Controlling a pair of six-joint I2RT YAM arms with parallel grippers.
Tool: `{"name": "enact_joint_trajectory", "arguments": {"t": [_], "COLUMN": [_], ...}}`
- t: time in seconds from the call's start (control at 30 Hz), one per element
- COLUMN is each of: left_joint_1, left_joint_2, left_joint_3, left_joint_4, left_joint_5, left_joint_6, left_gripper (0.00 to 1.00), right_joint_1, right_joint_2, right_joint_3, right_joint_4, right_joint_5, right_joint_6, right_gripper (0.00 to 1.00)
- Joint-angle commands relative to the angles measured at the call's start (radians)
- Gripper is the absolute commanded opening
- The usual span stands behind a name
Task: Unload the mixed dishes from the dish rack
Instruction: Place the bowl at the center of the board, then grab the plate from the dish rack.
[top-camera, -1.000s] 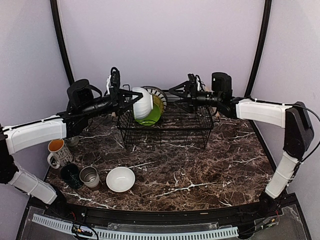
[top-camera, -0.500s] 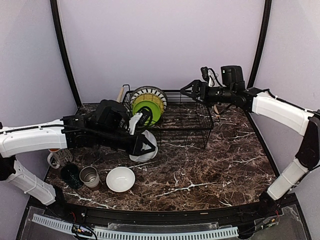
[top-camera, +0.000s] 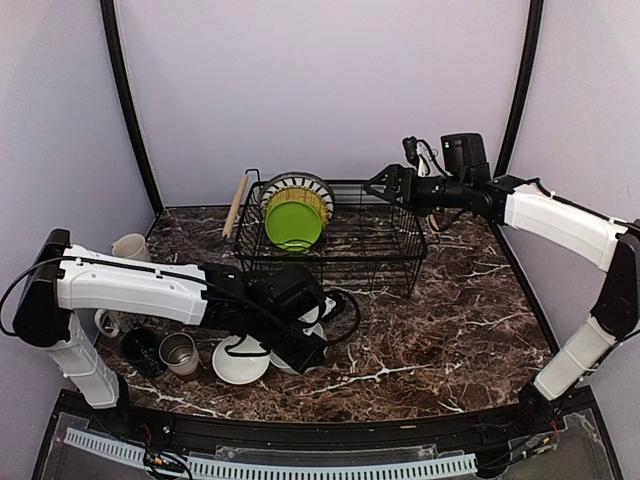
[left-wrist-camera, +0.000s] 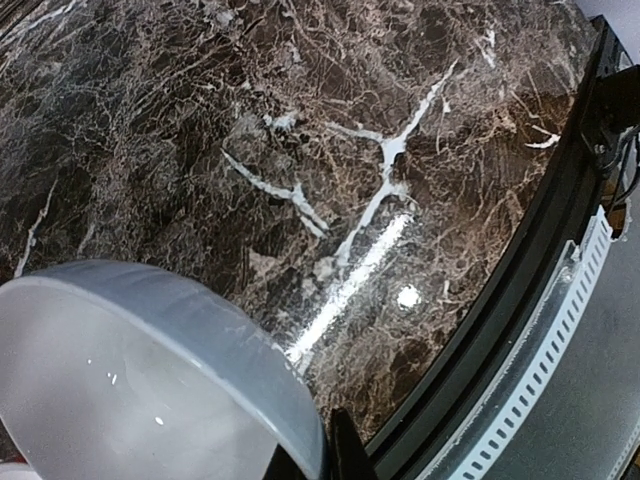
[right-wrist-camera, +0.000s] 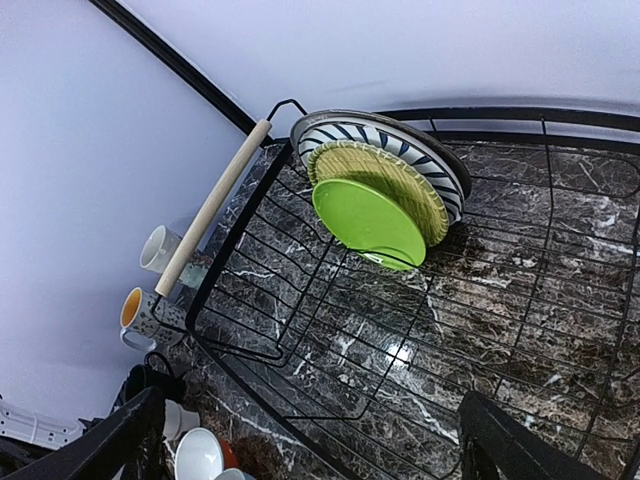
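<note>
Bowl (left-wrist-camera: 130, 380) moved down, nr tbl (left-wrist-camera: 300, 120) front edge.

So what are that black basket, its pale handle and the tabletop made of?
The dish rack looks like thin black-coated metal wire: slim bars, open grid. Its handle looks like bare pale wood, matte. The table looks like polished dark marble or an imitation: white veins, glossy glare.

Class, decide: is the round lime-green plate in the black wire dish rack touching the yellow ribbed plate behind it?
Touching. The right wrist view shows the round lime-green plate leaning flat on the yellow ribbed plate, no gap between them.
</note>
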Motion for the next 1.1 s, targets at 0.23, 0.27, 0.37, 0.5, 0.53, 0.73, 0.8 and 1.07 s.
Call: {"name": "enact_joint_trajectory", "arguments": {"t": [0.23,0.27,0.37,0.5,0.53,0.73,0.8,1.07], "left_joint_1": [-0.006,-0.006,-0.005,-0.001,0.003,0.110,0.168,0.366], "left_joint_2": [0.048,0.047,0.031,-0.036,-0.052,-0.215,-0.270,-0.406], "left_joint_3": [0.030,0.025,0.019,0.007,0.001,-0.027,-0.044,-0.047], "left_joint_4": [-0.013,-0.011,-0.011,-0.001,0.005,0.047,0.068,0.080], "left_joint_5": [0.010,0.010,0.005,-0.016,-0.016,0.062,0.106,0.180], "left_joint_6": [0.059,0.061,0.064,0.074,0.079,0.083,0.079,0.103], "left_gripper": [0.17,0.21,0.32,0.52,0.54,0.64,0.67,0.77], "right_joint_1": [0.007,0.011,0.033,0.051,0.054,0.058,0.058,0.060], "right_joint_2": [0.141,0.175,0.275,0.411,0.444,0.617,0.666,0.832], "right_joint_3": [0.079,0.113,0.222,0.363,0.409,0.599,0.651,0.819], "right_joint_4": [0.054,0.041,0.008,-0.009,-0.010,-0.029,-0.028,-0.063], "right_joint_5": [-0.024,-0.025,-0.010,0.000,0.001,0.000,-0.019,-0.123], "right_joint_6": [-0.187,-0.211,-0.288,-0.350,-0.362,-0.405,-0.415,-0.392], "right_gripper": [0.99,0.99,0.99,0.99,0.99,0.96,0.92,0.67]}}
